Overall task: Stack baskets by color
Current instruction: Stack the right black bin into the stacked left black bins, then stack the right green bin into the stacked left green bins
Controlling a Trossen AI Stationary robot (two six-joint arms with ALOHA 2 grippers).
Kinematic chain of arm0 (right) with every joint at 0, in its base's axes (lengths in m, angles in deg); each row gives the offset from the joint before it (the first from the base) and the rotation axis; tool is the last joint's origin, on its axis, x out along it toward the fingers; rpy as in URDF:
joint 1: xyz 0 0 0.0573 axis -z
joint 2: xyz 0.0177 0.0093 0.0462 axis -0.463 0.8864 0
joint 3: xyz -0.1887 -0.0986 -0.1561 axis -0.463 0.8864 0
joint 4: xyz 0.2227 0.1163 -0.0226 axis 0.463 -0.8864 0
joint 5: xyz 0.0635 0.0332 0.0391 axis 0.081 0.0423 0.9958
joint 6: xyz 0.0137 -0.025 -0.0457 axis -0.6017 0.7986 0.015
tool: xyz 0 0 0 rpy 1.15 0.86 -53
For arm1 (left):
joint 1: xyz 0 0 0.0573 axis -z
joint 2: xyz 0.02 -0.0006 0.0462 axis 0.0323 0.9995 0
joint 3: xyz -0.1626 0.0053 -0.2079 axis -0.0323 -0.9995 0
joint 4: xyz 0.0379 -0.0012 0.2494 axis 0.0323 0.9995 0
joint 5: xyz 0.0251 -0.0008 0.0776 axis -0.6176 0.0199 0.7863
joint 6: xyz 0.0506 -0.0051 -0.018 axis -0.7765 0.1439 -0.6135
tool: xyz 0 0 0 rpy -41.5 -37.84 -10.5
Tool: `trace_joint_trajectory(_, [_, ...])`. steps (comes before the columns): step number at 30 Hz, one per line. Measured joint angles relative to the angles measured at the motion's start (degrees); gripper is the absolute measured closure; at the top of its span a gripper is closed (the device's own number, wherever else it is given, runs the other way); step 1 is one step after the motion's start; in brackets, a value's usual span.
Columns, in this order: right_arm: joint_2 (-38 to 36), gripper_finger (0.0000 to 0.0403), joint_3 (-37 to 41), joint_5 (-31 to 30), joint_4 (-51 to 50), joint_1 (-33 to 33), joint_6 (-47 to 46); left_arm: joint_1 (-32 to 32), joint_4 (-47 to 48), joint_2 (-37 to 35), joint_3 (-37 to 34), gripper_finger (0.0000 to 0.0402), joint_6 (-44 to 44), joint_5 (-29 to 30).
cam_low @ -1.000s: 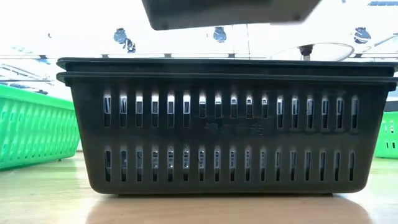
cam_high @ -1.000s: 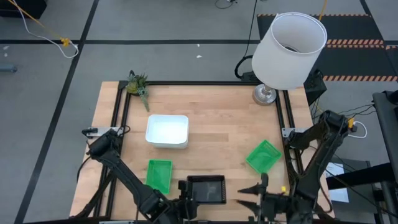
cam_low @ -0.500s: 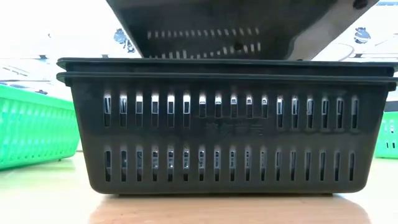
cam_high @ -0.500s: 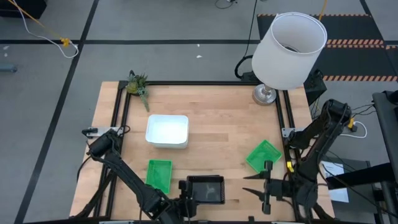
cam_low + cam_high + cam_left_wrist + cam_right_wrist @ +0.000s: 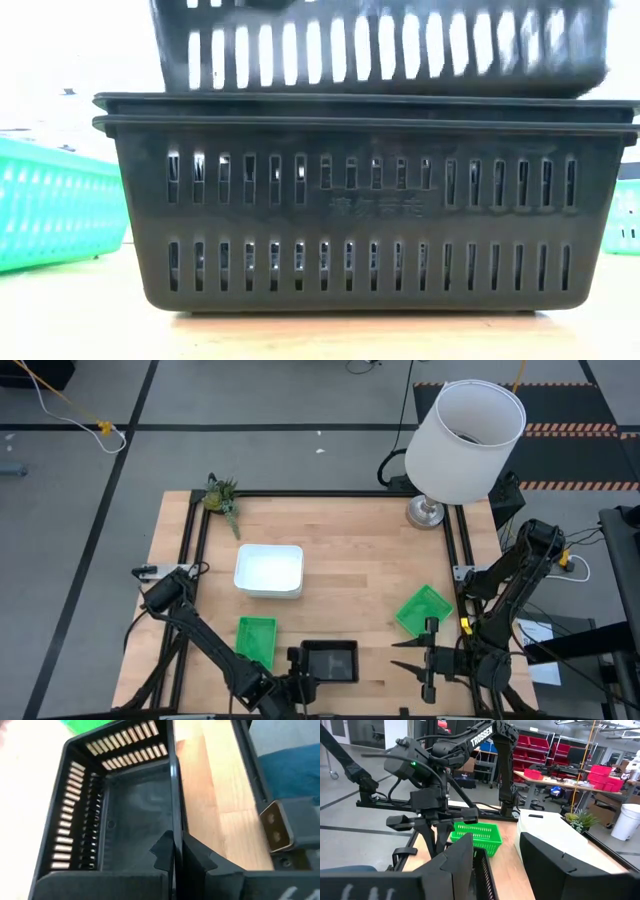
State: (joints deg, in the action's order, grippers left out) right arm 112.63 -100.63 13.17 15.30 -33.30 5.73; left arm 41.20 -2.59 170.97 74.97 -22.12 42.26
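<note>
Carefully, I'd keep the left gripper [image 5: 172, 851], nearly closed on the slotted black plastic basket [image 5: 331, 661] at bottom centre, level while lowering it squarely into the black stack [image 5: 365, 205]; right gripper [image 5: 415, 657] waits open.

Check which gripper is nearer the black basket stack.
Left. The left gripper pinches the wall of the top black basket; the right gripper stands apart to its side.

A robotics lab or workshop is showing: red storage bins [image 5: 540, 746] are lining shelves behind cluttered workbenches [image 5: 560, 782].
</note>
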Motion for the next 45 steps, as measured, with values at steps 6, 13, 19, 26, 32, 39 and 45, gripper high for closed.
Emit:
trace_joint_trajectory(6, [0.0,0.0248,0.0,0.0,0.0,0.0,0.0,-0.65,0.62,0.0,-0.15,0.0381,1.09,-0.66])
trace_joint_trajectory(13, [0.0,0.0248,0.0,0.0,-0.01,0.0,-0.02,-0.77,0.89,0.0,-0.15,0.037,-0.14,-2.6])
trace_joint_trajectory(19, [0.0,0.0248,0.0,0.02,-0.01,0.0,-0.02,-0.83,1.23,0.0,-0.15,0.0329,0.99,-2.56])
trace_joint_trajectory(26, [0.0,0.0248,0.0,0.04,-0.04,0.0,-0.02,-0.88,1.7,0.0,-0.12,0.0284,2.31,-2.57])
trace_joint_trajectory(32, [0.0,0.0248,-0.02,0.11,-1.29,0.0,-0.98,-0.88,1.66,0.0,-0.12,0.0256,2.46,-2.58])
trace_joint_trajectory(39, [0.0,0.0248,-0.04,0.13,-2.98,0.0,-1.73,-0.92,1.54,0.0,-0.1,0.0248,3.95,-2.48])
trace_joint_trajectory(45, [0.0,0.0248,-0.07,0.13,-4.3,0.0,-2.96,-0.92,-0.36,0.0,-0.1,0.0247,3.34,-2.42])
